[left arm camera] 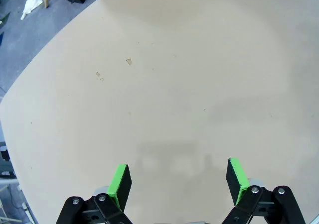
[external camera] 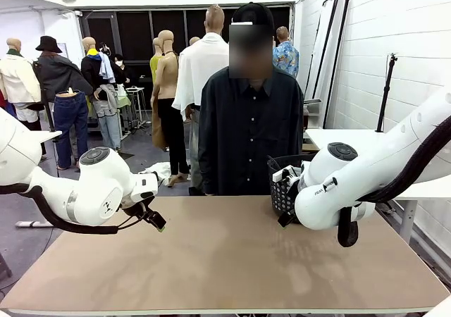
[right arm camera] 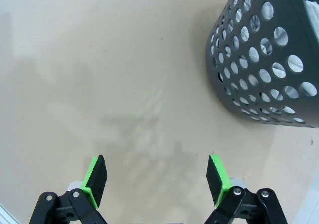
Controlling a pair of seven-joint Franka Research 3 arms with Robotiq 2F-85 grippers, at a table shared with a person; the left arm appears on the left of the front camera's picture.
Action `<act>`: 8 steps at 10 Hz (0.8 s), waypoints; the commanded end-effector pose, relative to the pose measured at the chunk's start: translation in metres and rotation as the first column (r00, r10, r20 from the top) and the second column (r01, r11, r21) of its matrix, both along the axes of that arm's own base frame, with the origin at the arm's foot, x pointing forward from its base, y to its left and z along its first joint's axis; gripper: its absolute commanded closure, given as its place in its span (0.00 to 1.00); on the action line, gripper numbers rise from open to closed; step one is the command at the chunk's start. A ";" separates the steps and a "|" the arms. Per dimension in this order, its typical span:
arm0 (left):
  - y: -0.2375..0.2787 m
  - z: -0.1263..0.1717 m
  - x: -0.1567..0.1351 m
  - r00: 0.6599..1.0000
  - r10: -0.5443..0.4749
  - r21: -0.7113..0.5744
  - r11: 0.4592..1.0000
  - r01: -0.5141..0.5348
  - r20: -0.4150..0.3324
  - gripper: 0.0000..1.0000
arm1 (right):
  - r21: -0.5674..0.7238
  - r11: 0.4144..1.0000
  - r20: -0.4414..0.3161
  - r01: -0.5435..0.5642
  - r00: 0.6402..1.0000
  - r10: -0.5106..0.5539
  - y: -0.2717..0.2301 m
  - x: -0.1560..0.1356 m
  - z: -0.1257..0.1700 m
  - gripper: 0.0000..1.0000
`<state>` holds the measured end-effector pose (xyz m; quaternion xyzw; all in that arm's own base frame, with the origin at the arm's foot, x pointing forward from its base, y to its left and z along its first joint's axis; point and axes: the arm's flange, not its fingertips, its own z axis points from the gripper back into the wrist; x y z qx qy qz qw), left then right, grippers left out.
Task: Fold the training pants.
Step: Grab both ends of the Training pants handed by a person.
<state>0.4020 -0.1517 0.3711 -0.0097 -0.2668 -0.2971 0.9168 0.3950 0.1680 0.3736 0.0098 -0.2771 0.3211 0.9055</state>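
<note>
The training pants are not clearly in view. Pale cloth shows through the holes of the dark perforated basket (right arm camera: 264, 59), and I cannot tell if it is them. My left gripper (left arm camera: 177, 173) hangs open over bare tan tabletop (left arm camera: 189, 74), nothing between its green pads. It is over the table's back left part in the front view (external camera: 159, 222). My right gripper (right arm camera: 157, 170) is also open and empty over the table. The basket stands just beyond it on its right.
A person in a black shirt (external camera: 250, 134) stands at the far edge of the table (external camera: 225, 260), hands out of sight. The basket (external camera: 285, 184) stands at the back right, partly behind my right arm (external camera: 352, 183). A white table lies off to the right.
</note>
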 end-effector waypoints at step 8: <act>0.001 0.072 -0.035 1.000 0.009 -0.023 1.000 -0.009 -0.011 0.00 | 0.039 0.999 -0.002 -0.032 0.999 0.032 -0.007 -0.013 0.077 0.00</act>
